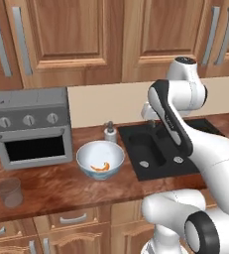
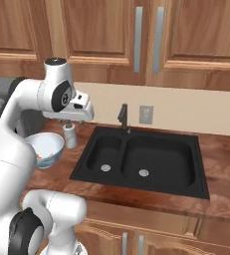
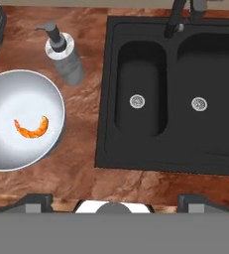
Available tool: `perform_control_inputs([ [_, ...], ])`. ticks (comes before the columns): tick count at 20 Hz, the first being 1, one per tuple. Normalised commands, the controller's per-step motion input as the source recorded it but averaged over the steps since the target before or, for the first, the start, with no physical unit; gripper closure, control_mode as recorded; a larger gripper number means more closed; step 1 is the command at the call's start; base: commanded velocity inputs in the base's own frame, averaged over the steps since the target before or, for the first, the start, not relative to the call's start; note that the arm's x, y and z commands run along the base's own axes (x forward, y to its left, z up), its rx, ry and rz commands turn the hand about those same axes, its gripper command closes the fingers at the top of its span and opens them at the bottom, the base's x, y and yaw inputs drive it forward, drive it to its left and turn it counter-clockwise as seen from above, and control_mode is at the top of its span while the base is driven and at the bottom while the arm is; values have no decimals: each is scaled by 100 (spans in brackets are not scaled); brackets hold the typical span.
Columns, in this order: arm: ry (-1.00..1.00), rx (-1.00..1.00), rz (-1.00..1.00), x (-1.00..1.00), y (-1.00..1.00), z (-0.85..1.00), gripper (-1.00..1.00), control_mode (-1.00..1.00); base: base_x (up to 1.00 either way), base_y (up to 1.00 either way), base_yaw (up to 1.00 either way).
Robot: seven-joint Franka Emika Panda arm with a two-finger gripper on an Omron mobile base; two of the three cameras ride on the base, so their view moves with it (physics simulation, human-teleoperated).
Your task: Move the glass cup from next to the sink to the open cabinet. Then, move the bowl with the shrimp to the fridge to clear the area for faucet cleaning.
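1 glass cup (image 1: 10,192) | 1 bowl (image 1: 100,158) | 1 shrimp (image 3: 31,128) | 1 soap bottle (image 3: 64,53)

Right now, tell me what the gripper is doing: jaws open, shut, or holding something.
Gripper: jaws open and holding nothing, hanging above the counter edge by the sink, the two finger tips set wide apart.

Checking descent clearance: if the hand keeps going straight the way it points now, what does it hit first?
Probably the sink. The hand view looks straight down, centred on the left basin's edge, with the bowl and soap bottle off to one side. Whether it meets rim or basin floor first is unclear.
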Motion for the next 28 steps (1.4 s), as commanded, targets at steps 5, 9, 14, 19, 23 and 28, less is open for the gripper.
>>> perform_control_inputs([
  [5, 0, 0, 0, 0, 0, 0, -100, 100, 0, 64, 0],
  [9, 0, 0, 0, 0, 0, 0, -100, 100, 26, 30, -2],
  [14, 1, 0, -1, 20, -1, -12, -100, -100, 33, 0, -3],
  [19, 8, 11, 0, 2, -12, -81, -100, -100, 0, 0, 0],
  [23, 7, 12, 0, 7, 4, -99, -100, -100, 0, 0, 0],
  [28, 0, 1, 0, 24, 0, -61, -100, -100, 0, 0, 0],
])
